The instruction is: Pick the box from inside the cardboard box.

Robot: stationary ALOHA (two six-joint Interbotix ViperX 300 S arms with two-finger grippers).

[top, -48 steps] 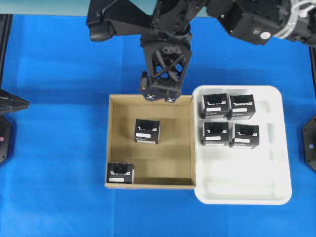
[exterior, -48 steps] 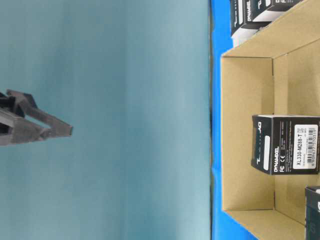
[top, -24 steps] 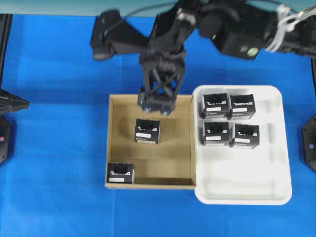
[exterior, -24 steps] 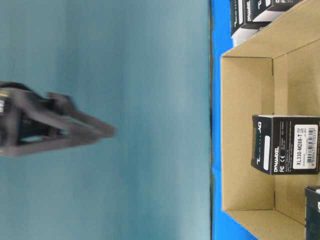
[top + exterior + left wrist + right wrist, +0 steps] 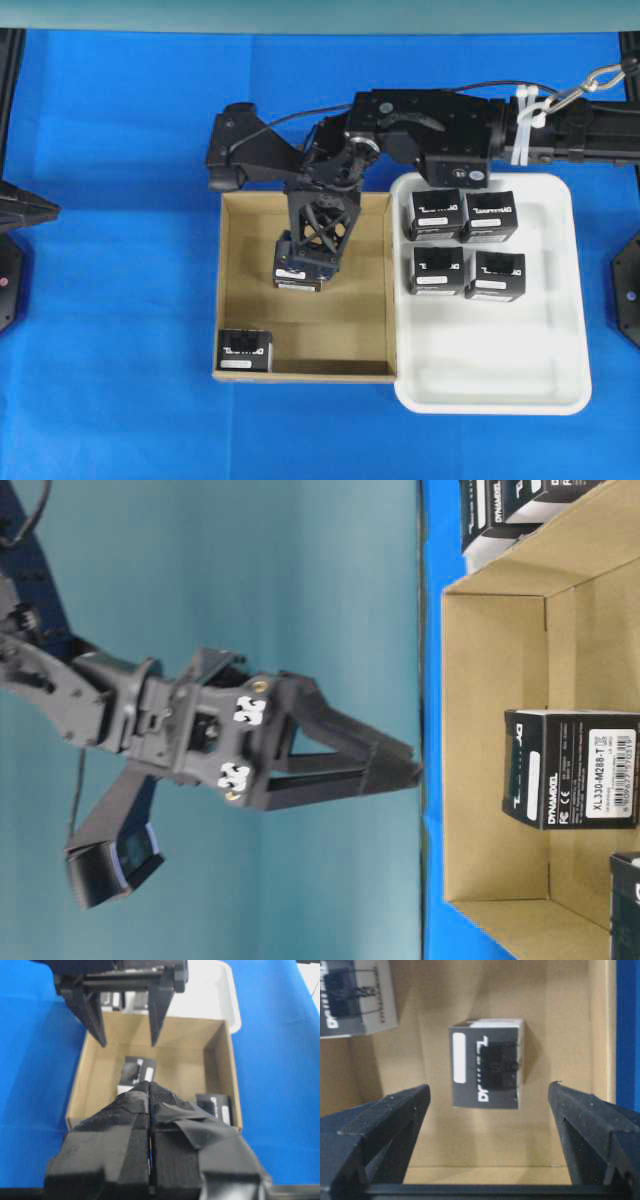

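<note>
Cardboard box (image 5: 240, 290) and tray (image 5: 560, 300) on blue tabletop (image 5: 110, 300).

The cardboard box (image 5: 232, 290) is set on the tabletop (image 5: 110, 300), with a tray (image 5: 500, 370) placed directly against its right wall. Inside the cardboard box, one box (image 5: 297, 277) is located near the middle toward the far wall, and a second box (image 5: 244, 351) is lodged in the near-left corner. Four further boxes (image 5: 462, 243) are arranged two by two in the far part of the tray. The right gripper (image 5: 312, 255) is positioned above the central box, its jaws spread to either side of it.
</note>
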